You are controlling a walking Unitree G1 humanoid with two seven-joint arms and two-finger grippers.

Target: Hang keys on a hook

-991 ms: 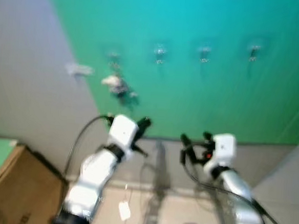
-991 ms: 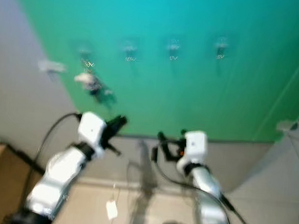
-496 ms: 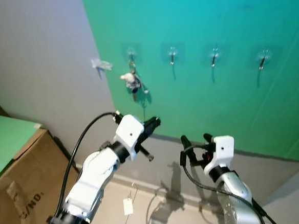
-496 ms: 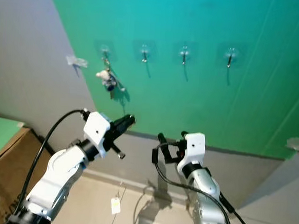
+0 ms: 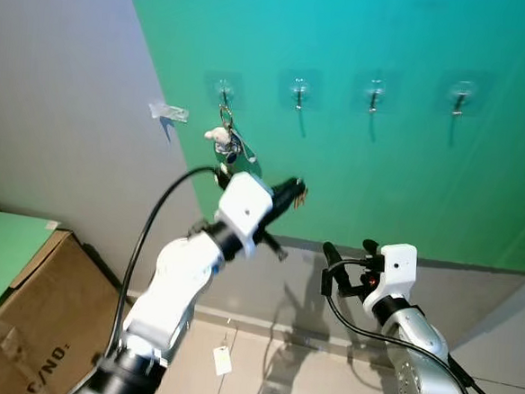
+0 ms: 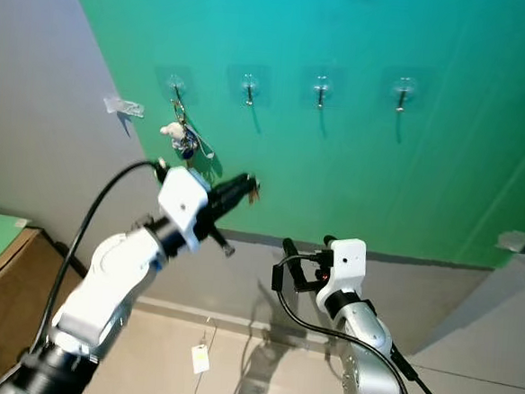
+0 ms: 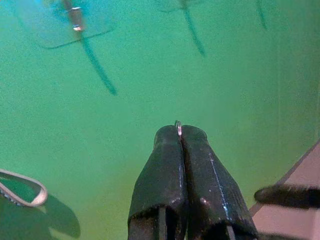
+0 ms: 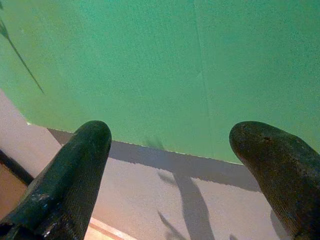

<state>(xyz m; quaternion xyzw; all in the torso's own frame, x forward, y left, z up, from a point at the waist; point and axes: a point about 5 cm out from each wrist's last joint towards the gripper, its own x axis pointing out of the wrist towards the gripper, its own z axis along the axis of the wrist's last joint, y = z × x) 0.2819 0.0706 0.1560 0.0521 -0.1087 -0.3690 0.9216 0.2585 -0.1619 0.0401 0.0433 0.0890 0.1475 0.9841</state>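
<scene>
Four hooks sit in a row on the green wall (image 5: pixel 407 189): the first hook (image 5: pixel 224 91), second hook (image 5: pixel 299 90), third hook (image 5: pixel 374 92) and fourth hook (image 5: pixel 460 95). One bunch of keys (image 5: pixel 226 140) with a small pale charm hangs from the first hook, the leftmost. The left gripper (image 5: pixel 297 192) is raised toward the wall, below and between the first and second hooks; its fingers (image 7: pixel 165 170) are pressed together on a thin metal ring (image 7: pixel 178 128) that peeks out at their tips. The right gripper (image 5: pixel 348 257) is held lower, near the grey baseboard, with its two fingers (image 8: pixel 75 170) spread wide apart and nothing between them. One cardboard box (image 5: pixel 19 324) stands at lower left.
</scene>
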